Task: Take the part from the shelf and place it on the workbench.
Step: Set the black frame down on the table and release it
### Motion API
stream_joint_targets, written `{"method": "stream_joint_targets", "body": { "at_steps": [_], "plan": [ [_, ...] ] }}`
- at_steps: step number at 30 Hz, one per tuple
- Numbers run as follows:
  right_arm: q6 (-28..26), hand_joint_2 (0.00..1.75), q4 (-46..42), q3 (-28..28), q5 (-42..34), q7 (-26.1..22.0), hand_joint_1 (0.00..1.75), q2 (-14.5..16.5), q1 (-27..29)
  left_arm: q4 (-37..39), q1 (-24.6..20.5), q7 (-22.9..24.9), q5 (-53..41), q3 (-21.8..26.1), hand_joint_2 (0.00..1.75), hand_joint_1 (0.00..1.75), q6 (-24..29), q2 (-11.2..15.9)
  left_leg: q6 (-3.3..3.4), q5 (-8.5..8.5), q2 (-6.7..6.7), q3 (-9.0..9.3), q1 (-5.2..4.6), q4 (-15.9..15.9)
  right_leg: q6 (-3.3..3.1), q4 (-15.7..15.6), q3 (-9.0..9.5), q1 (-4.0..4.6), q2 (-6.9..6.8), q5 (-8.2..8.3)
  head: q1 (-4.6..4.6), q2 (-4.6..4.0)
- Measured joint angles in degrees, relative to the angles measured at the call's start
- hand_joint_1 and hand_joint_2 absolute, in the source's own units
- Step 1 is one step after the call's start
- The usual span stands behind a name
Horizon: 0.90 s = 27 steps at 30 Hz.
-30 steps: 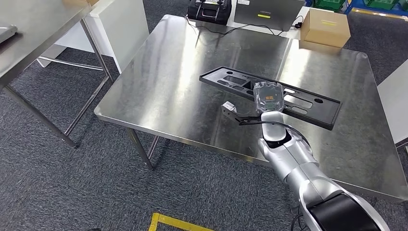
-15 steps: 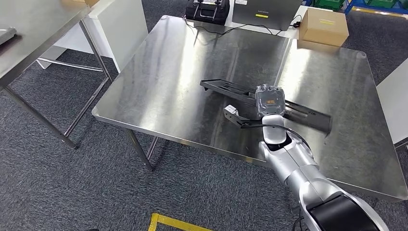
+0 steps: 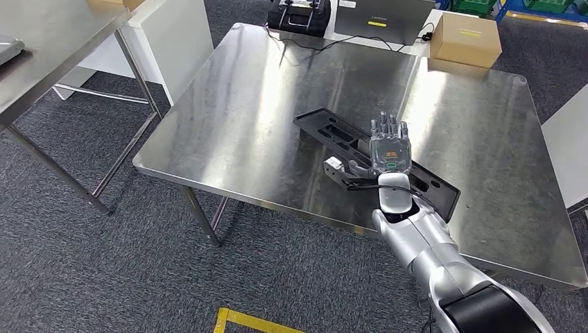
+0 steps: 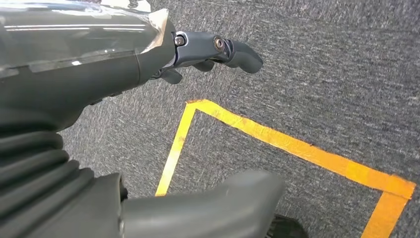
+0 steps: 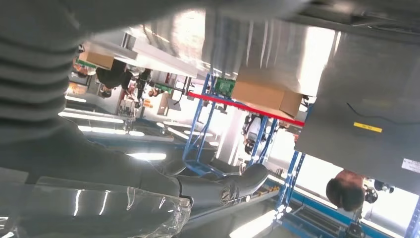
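The part (image 3: 334, 129) is a long black flat plate with cut-outs. It lies flat and slantwise on the steel workbench (image 3: 229, 118), near the front edge. My right hand (image 3: 389, 143) hovers over the plate's middle with its fingers (image 3: 388, 127) stretched out and apart, holding nothing. A small grey camera block (image 3: 333, 164) sticks out beside that wrist. In the right wrist view a dark finger (image 5: 233, 186) is extended. My left hand (image 4: 148, 129) hangs over grey carpet, its finger (image 4: 218, 47) and thumb (image 4: 213, 208) wide apart with nothing between them.
A cardboard box (image 3: 466, 38), a grey laptop (image 3: 385, 17) and a black device (image 3: 299, 14) sit at the workbench's far edge. A second steel table (image 3: 41, 41) stands to the left. Yellow tape (image 3: 243, 320) marks the carpet below.
Half a second ago the part was tipped on edge in my right hand; now it lies flat, turned more slantwise, and the hand's fingers have spread open above it.
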Motion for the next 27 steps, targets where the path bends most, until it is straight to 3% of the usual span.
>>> {"method": "stream_joint_targets", "body": {
  "at_steps": [2,6,10,13,17,23,27],
  "plan": [
    [2.3,0.0,0.0,-2.2,-3.1,-4.1,0.0,0.4,0.5,0.0,0.0,0.2,-0.1,0.0,0.0,0.0,-0.7,0.0,0.0,0.0,-0.01,0.0,0.0,0.0,0.0,0.0,0.05,0.0,0.0,0.0,0.0,0.0],
    [7.3,0.0,0.1,-11.0,-11.4,-16.7,0.0,2.2,2.1,0.0,0.0,0.4,-0.2,0.0,0.0,0.0,-1.4,0.0,0.0,0.0,0.01,0.0,0.0,0.0,0.0,0.0,0.07,0.01,0.0,0.0,-0.01,0.0],
    [-1.9,0.0,-3.2,-18.7,-10.2,-20.7,0.0,4.0,4.7,0.0,0.0,-0.6,-0.1,0.1,0.0,0.0,-1.3,0.1,-0.01,0.01,-0.05,0.01,0.03,0.0,-0.01,0.0,0.09,0.02,-0.03,-0.01,0.0,0.0],
    [-10.4,0.0,-16.7,-24.8,-7.6,-22.4,0.0,5.6,11.4,0.0,0.0,-1.4,-0.1,0.3,0.0,0.0,-0.7,0.0,-0.04,-0.02,-0.15,0.02,0.05,0.0,-0.06,0.0,0.09,0.04,-0.12,-0.13,-0.01,0.0],
    [-16.6,0.0,-39.6,-30.7,-8.8,-26.9,0.0,8.2,22.8,0.0,0.1,-1.7,0.1,0.7,0.0,0.0,1.5,-0.1,-0.27,-0.29,-0.24,0.19,0.04,0.0,-0.12,0.0,-0.07,0.03,-0.26,-0.47,-0.01,0.0],
    [-19.4,0.0,-62.0,-34.9,-28.3,-42.5,0.0,12.2,36.0,0.0,-0.1,-2.4,2.7,3.0,0.0,0.0,7.9,-0.2,-0.3,-0.76,-0.18,0.51,-0.07,0.0,-0.07,-0.1,0.06,-0.17,-0.2,-0.64,-0.01,0.0],
    [-18.8,0.0,-67.7,-35.0,-39.2,-47.1,0.0,13.2,42.0,0.0,-0.5,-1.6,5.0,5.7,0.0,0.0,10.5,-0.3,-0.14,-1.1,-0.18,0.81,-0.29,0.0,0.22,-0.1,0.29,-0.55,-0.17,-0.84,-0.02,0.0]
  ]
}}
